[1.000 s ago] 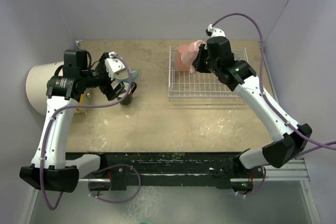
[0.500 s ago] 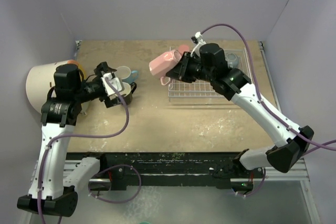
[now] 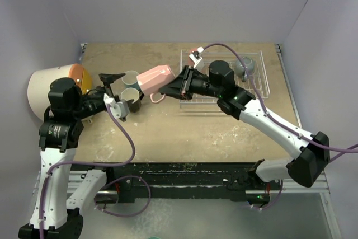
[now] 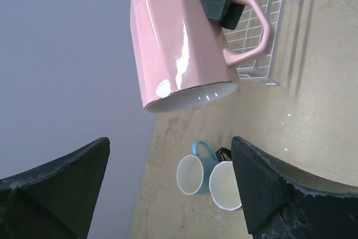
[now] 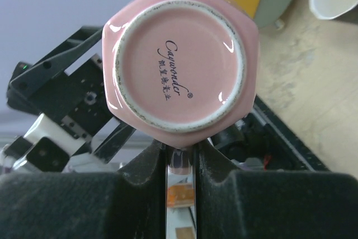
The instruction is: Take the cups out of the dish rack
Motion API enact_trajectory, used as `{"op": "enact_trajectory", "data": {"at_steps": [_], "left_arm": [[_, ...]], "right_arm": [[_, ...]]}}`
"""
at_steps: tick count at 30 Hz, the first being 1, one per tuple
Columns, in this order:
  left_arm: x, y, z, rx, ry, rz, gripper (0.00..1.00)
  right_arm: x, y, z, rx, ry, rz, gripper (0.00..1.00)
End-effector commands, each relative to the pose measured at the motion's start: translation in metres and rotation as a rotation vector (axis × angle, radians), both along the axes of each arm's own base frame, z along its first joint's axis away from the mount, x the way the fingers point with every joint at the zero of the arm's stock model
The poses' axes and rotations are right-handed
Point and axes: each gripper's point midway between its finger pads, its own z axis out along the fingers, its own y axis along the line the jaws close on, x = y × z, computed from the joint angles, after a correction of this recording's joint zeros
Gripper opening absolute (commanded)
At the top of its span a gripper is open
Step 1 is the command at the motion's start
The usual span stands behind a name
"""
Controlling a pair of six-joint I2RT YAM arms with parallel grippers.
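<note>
Transfer in progress: the right gripper (image 3: 170,86) is clenched on the handle of the pink mug (image 3: 154,78), and the mug hangs in the air over the middle of the worktop. It is just clear of the left side of the dish rack (image 3: 264,76), which sits toward the far right corner. The mug is tipped on its side, base toward the right arm and mouth toward the left edge. Over there the left gripper (image 3: 118,95) stands wide open and holds nothing, its fingers spread either side of the landing area. The light blue mug (image 3: 131,78) and the black mug (image 3: 130,96) sit upright and close together near the left edge, with the big cream drum (image 3: 47,85) beyond them at that edge. A grey mug (image 3: 244,66) is in the rack, so I'd judge the job past halfway but not finished. This looks like either a set-down beside the pair or a handover to the open left fingers. Either way the mug needs turning upright, and bare worktop must be found without clipping the two cups nearby.
</note>
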Motion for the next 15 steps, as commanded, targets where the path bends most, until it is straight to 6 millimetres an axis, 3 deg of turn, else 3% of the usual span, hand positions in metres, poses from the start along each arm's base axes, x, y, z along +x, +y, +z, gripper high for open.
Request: {"op": "enact_trajectory", "data": {"at_steps": [1, 9, 15], "left_arm": [[0.006, -0.003, 0.016, 0.027, -0.13, -0.033, 0.91], [0.009, -0.008, 0.029, -0.003, -0.169, -0.059, 0.86], [0.005, -0.013, 0.039, -0.026, -0.167, -0.09, 0.75]], "right_arm": [[-0.037, 0.003, 0.091, 0.313, -0.135, 0.145, 0.0], [-0.057, 0.021, 0.088, 0.341, -0.086, 0.224, 0.0], [-0.065, 0.032, 0.078, 0.338, -0.059, 0.243, 0.0]]}}
